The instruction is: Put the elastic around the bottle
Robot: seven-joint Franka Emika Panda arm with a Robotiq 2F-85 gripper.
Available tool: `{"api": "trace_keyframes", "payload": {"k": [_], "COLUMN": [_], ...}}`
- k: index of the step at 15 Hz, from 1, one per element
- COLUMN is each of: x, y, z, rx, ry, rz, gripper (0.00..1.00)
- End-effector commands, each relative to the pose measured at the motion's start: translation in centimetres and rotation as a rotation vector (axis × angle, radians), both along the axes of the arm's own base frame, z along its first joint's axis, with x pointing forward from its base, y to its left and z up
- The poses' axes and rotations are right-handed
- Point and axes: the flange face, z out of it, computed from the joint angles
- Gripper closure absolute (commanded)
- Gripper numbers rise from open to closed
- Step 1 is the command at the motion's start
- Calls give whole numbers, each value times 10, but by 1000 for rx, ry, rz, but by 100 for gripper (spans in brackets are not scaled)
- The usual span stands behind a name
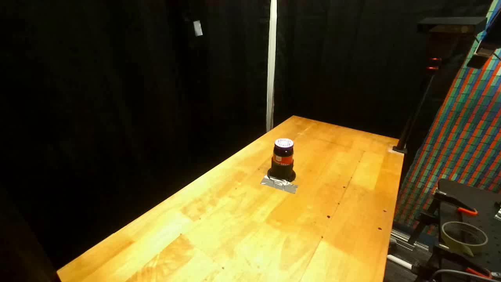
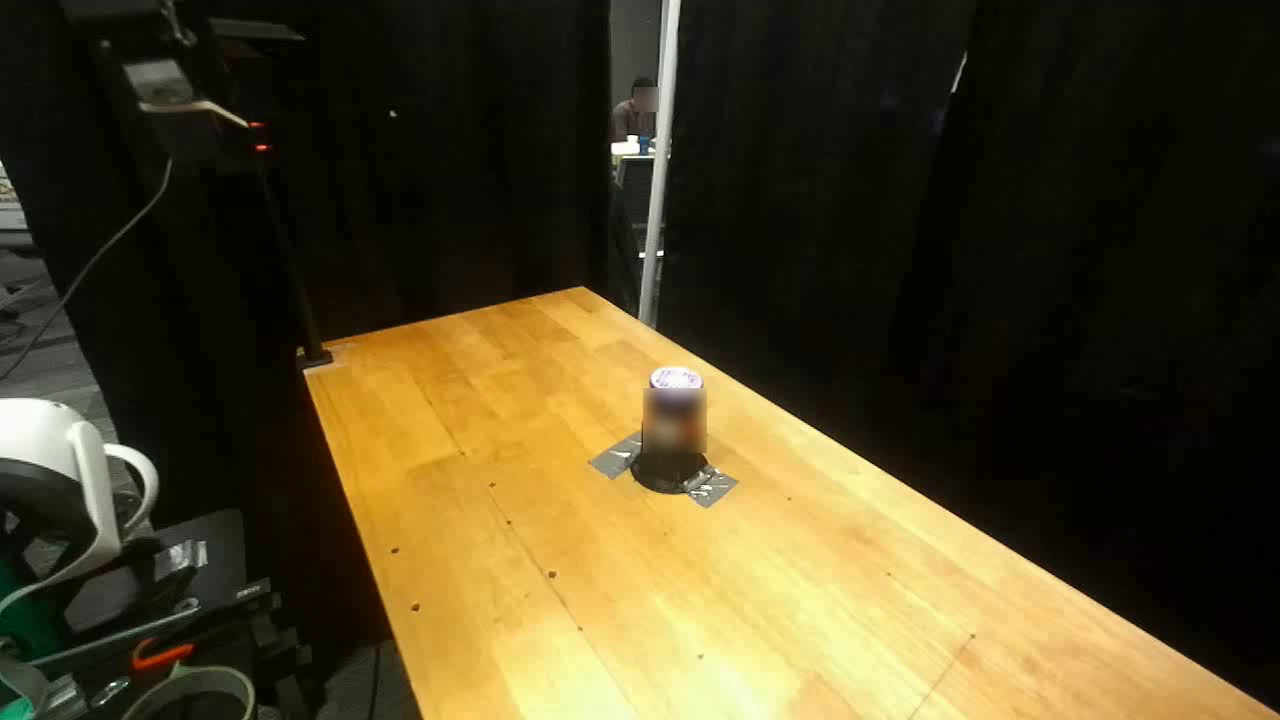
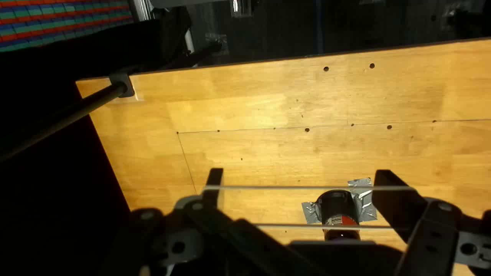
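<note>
Bottle (image 1: 283,152), dark with an orange-red middle, upright in a black base (image 1: 282,171) fixed with silver tape (image 1: 278,184) to a wooden desk (image 1: 332,203). Behind the bottle in both exterior views, dark curtains (image 1: 137,117) and a pale pole (image 1: 271,62). Higher than the bottle and well apart from it: tool (image 3: 299,188) with fingers (image 3: 395,205) spread, elastic (image 3: 276,188) stretched between them in two strands, one crossing in front of the bottle in the wrist view.

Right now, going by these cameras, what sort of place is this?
Probably a robotics lab: black curtains hang behind a wooden table, silver duct tape is stuck to its top, and a gripper holds an elastic stretched open.
</note>
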Motion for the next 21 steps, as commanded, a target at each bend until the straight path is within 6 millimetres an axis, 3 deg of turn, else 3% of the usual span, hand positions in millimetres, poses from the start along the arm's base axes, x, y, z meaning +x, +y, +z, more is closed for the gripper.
{"api": "trace_keyframes", "payload": {"k": [1,4,7,13,16,21], "x": [0,-1,26,123,170,255], "y": [0,1,-10,-34,-30,-7], "z": [2,5,-10,-70,-107,-160], "rx": [0,1,30,161,242,280], "ry": [-3,-10,42,132,192,239], "rz": [0,1,51,194,247,306], "gripper": [0,0,0,0,0,0]}}
